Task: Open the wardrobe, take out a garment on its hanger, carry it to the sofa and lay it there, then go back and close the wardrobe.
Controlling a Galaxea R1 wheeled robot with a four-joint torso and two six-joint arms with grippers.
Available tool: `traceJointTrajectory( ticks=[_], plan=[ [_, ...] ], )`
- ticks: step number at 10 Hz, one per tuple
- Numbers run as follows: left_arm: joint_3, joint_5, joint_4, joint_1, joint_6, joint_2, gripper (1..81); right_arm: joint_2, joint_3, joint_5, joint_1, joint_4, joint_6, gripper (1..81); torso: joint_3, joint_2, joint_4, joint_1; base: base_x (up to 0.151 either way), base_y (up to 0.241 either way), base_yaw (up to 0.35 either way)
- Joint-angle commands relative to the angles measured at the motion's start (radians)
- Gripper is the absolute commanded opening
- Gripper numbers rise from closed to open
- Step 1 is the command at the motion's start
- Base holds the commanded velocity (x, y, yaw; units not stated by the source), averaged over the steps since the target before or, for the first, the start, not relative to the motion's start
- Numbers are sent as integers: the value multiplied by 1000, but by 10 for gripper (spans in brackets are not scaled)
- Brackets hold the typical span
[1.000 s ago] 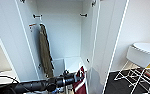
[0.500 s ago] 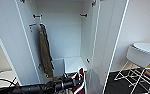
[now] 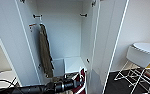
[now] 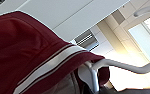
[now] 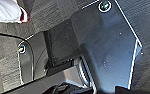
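The wardrobe (image 3: 63, 37) stands open, both white doors swung wide. My left arm comes in along the bottom of the head view, and the left gripper (image 3: 77, 81) is shut on the hanger of the maroon garment (image 3: 82, 78), low in front of the wardrobe's floor. In the left wrist view the garment (image 4: 23, 50) is close up, with its white-striped collar and the white hanger (image 4: 121, 65) curving off it. A white sleeve (image 5: 6, 10) with a maroon cuff hangs over dark carpet in the right wrist view. The sofa is out of view.
A long olive-brown garment (image 3: 45, 52) hangs on the left inside the wardrobe, with a white box (image 3: 58, 66) at its foot. The right door (image 3: 108, 37) juts toward me. To the right stand a white wire-legged chair (image 3: 138, 58) and a round white table (image 3: 147, 47) on dark floor.
The background in the head picture has not shifted, so the camera has not moved. The maroon garment sits a little lower at the bottom edge than before.
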Motion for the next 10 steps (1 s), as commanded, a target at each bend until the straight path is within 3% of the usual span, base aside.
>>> traceJointTrajectory(
  ticks=[1,10],
  plan=[
    [60,-105,38,-161,17,-3,10,2,6,-43,45,2,-2,811,0,0,0,0,0,0,0],
    [59,-111,43,-159,16,-2,10,2,6,-43,45,2,-2,811,0,0,0,0,0,0,0]
  ],
)
